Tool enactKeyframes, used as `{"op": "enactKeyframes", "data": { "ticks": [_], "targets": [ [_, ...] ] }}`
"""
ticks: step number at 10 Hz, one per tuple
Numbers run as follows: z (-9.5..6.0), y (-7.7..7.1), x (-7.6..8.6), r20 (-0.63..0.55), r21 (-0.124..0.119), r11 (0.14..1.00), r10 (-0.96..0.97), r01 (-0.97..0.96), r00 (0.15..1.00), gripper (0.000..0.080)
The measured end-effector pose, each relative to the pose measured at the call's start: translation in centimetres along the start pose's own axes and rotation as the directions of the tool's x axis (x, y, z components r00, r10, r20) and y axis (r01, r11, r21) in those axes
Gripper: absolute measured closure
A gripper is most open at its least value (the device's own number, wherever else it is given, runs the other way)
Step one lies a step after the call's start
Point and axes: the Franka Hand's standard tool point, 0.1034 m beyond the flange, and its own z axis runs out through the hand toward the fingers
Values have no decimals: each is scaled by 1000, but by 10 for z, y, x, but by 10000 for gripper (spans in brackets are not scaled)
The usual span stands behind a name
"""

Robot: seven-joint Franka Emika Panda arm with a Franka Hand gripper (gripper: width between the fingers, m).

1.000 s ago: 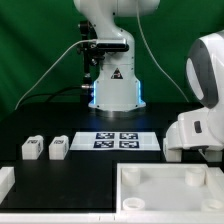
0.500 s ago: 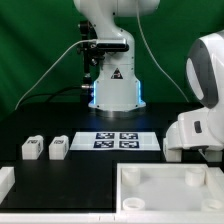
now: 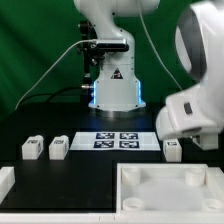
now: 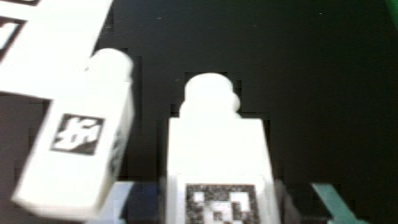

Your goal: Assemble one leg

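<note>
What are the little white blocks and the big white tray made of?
The blocks look like white plastic: smooth, matte, with rounded moulded tips, each carrying a printed black-and-white tag. The tray seems the same plastic, with even white walls and soft-edged recesses. Looks alone cannot prove it.

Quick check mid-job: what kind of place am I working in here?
Most likely a robotics lab test bench: a green curtain hangs behind, the black table carries a marker board of printed tags, and the arm's base stands at the back.
</note>
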Motion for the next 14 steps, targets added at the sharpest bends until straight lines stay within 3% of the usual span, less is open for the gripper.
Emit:
{"op": "enactKeyframes", "data": {
  "ticks": [1,2,3,5,6,7,8,9,10,11,13,14],
  "targets": [
    [-22,6,-6,-131,-10,1000,-3,2,991,509],
    [-34,8,-13,-205,-19,1000,1,-5,979,509],
    [-34,9,-4,-332,-27,1000,-1,-9,943,509],
    [-36,13,-3,-511,-45,999,-8,-18,860,509],
    [-45,19,-1,-606,-68,998,-42,0,794,509],
    [-81,42,-2,-661,-131,990,-127,53,739,509],
    [-117,55,4,-715,-133,990,-127,45,687,509],
    [-147,54,10,-778,-117,993,-106,23,619,509],
    [-158,41,6,-835,-100,995,-85,1,543,509],
    [-150,43,4,-870,-144,990,-133,13,474,509],
    [-151,52,5,-946,-161,987,-149,-19,287,509],
    [-141,51,6,-927,-159,987,-146,-10,345,509]
  ]
}}
